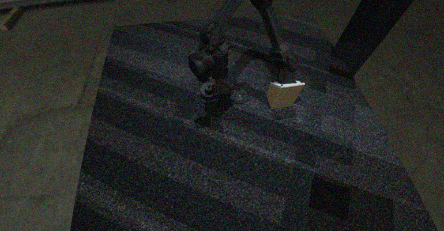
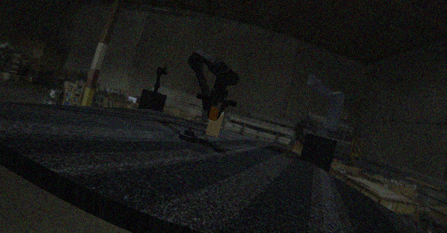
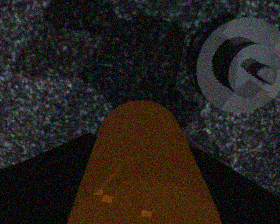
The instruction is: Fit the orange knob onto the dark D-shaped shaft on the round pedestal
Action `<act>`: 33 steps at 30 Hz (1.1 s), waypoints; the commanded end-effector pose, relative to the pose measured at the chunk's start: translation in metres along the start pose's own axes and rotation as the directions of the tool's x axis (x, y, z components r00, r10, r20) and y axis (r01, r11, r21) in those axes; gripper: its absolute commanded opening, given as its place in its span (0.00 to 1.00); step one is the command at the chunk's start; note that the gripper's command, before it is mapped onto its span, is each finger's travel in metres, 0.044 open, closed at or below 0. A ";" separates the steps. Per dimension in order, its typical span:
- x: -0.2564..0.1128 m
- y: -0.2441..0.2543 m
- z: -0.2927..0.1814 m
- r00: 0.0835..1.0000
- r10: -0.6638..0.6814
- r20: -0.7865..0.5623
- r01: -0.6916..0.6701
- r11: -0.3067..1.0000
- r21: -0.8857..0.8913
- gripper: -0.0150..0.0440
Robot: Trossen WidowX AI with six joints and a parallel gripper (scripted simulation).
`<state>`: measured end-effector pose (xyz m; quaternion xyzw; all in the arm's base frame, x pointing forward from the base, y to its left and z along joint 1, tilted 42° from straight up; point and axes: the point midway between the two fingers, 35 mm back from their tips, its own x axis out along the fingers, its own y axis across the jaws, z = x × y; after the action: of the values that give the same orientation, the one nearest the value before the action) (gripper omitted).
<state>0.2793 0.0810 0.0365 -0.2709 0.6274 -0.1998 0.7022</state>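
One gripper point(image 1: 221, 90) point(image 2: 215, 114) point(image 3: 140, 149) is closed on the orange knob point(image 1: 214, 82) point(image 2: 213, 113) point(image 3: 143, 160), a dark finger flanking it on either side, its rounded end leading in the wrist view. A grip from both sides makes sense here: it should let a turn of the wrist turn the knob too, while leaving its lower end free to meet the shaft point(image 3: 266, 74). The knob is in the air, with the pedestal point(image 1: 202, 89) point(image 2: 188, 133) point(image 3: 212, 85) near but off to one side of it; in the wrist view the ring and shaft show apart from the knob, so nothing is seated. The pedestal stands on the worktop point(image 1: 248, 167) point(image 2: 187, 181) point(image 3: 36, 115), nearer its left edge than its right as the top view has it, and nearer the far edge than the bottom one. The next move probably calls for bringing the knob over the shaft, then light pressure with slow turning, since the flat cannot be seen; pressing hard while misaligned could jam the knob or twist it in the fingers. Further out, toward the far right corner, a tan block point(image 1: 284, 97) point(image 2: 215, 128) stands by the arm's foot; its purpose is unclear.
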 end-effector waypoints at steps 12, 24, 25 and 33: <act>0.011 -0.041 0.021 1.000 -0.013 0.020 0.013 1.000 -0.012 0.25; 0.021 -0.076 0.033 0.999 -0.036 0.024 0.036 0.999 -0.022 0.25; 0.022 -0.079 0.033 0.999 -0.038 0.024 0.038 0.999 -0.023 0.25; 0.032 -0.084 0.035 0.999 -0.042 0.025 0.042 0.999 -0.024 0.25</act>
<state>0.3221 0.0054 0.0703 -0.2906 0.6162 -0.2040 0.7030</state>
